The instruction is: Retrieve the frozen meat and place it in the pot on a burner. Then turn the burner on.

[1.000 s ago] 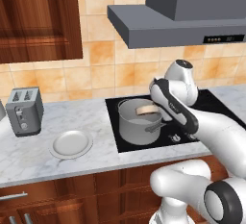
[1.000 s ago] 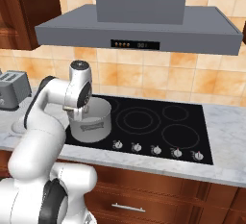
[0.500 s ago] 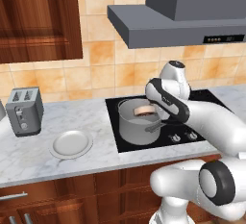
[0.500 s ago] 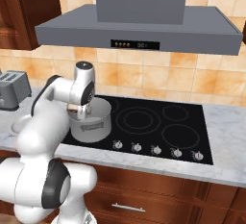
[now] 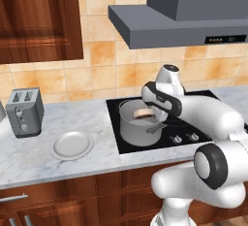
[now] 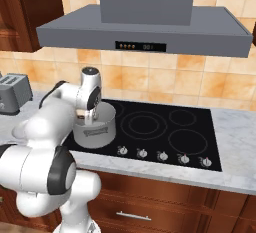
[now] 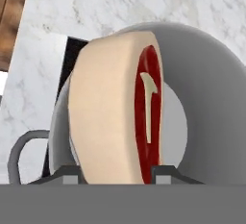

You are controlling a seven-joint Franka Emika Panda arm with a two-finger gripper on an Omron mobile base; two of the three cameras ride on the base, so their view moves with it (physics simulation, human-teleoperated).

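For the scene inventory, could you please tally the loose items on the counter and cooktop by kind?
Toaster: 1
Plate: 1
Pot: 1
Frozen meat, held in the gripper over the pot: 1
Total: 4

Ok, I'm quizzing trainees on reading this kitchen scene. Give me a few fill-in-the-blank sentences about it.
1. The pincer is shut on the frozen ____.
2. The steak hangs over the open mouth of the ____.
3. The pot stands on the black ____.
4. The round white plate lies on the counter between the pot and the ____.

Missing words: meat; pot; cooktop; toaster
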